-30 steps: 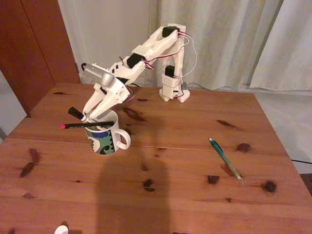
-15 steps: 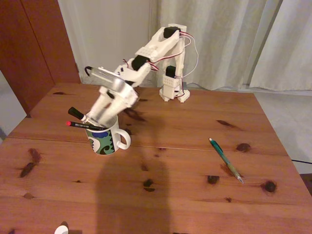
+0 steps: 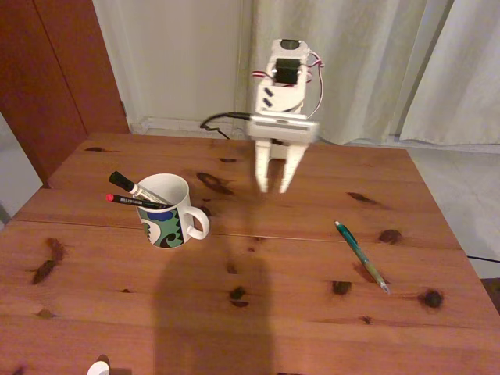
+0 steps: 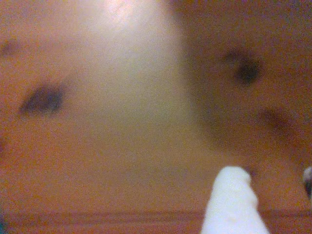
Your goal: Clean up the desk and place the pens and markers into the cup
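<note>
Fixed view: teal-green pen (image 3: 362,256) diagonal, tip lower-right.

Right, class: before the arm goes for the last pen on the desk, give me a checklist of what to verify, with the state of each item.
1. Tool empty: ok, nothing between its fingers.
2. Tool open: ok, fingers stand apart in the fixed view.
3. White marker and black pen in the cup: ok, both lean out over its left rim.
4. Teal-green pen free to grasp: ok, it lies alone on the desk, right of the cup.
5. Tool lined up over that pen: not ok, it hangs to the pen's upper left.
6. Wrist view usable for aiming: cannot tell, blurred wood and one fingertip.
</note>
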`<move>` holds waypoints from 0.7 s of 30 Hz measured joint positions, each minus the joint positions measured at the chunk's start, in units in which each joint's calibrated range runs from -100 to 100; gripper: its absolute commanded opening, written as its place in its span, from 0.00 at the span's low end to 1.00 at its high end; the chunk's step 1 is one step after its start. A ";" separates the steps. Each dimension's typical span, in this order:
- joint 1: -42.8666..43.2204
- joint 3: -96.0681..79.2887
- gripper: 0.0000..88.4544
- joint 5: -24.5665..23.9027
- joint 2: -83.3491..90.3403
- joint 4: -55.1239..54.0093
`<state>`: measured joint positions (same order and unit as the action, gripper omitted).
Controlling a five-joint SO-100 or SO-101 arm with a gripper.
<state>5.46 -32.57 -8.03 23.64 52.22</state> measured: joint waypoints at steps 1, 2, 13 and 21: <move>1.25 0.00 0.13 0.15 0.00 1.49; 2.42 0.00 0.13 0.20 0.00 2.49; 13.27 0.17 0.13 0.10 -9.75 5.14; 17.09 4.76 0.13 -0.05 -21.69 5.14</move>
<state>22.55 -27.81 -8.08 1.95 57.36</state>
